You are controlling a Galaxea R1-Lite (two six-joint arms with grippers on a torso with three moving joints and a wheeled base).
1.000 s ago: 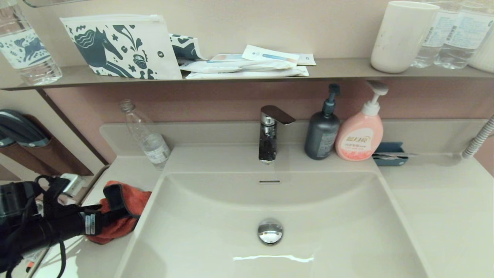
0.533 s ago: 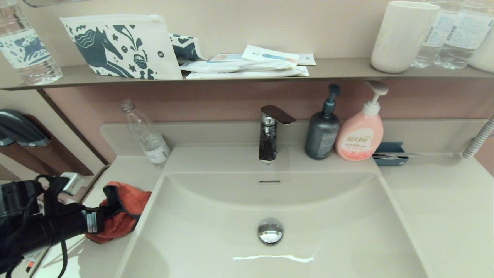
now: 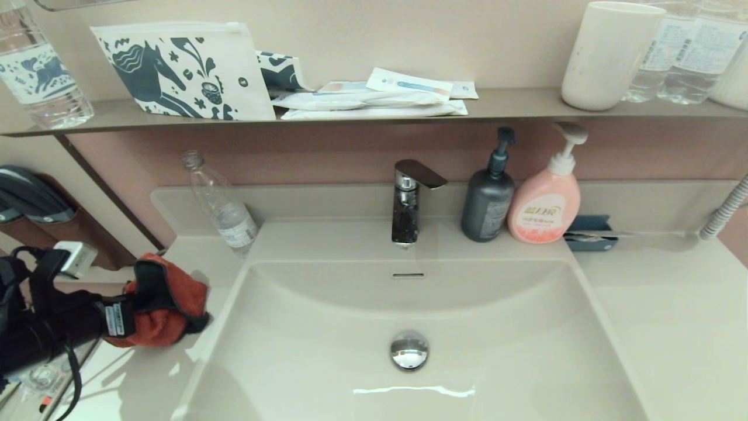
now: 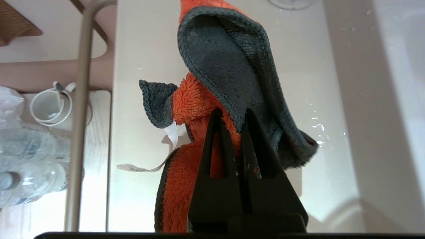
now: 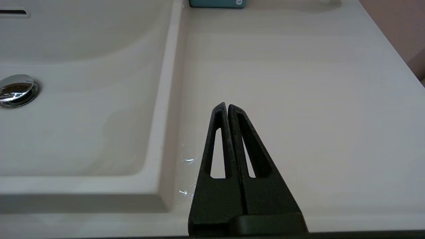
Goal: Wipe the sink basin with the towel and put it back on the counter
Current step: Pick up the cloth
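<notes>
**Towel lifted, basin unwiped**

My left hand (image 4: 231,121) is clenched on the towel (image 3: 166,307), pinching a fold where the orange-red pile meets the dark grey side; the bunched cloth hangs off the bench (image 3: 146,380) to the left of the sink basin (image 3: 327,351), its shadow on the surface beneath it. My right hand (image 5: 227,108) is parked low over the bench on the basin's right, fingers pressed together on nothing. The basin looks dry around the chrome drain stopper (image 3: 409,349), with a few droplets on the rim nearest the towel. I judge this the pick-up step, with the wipe itself not yet begun. Next I would need to carry the cloth over the rim and down onto the basin floor, keeping clear of the clear plastic bottle (image 3: 221,204) leaning at the bench's back corner, and hold the grip firm enough that the fold does not slip.
</notes>
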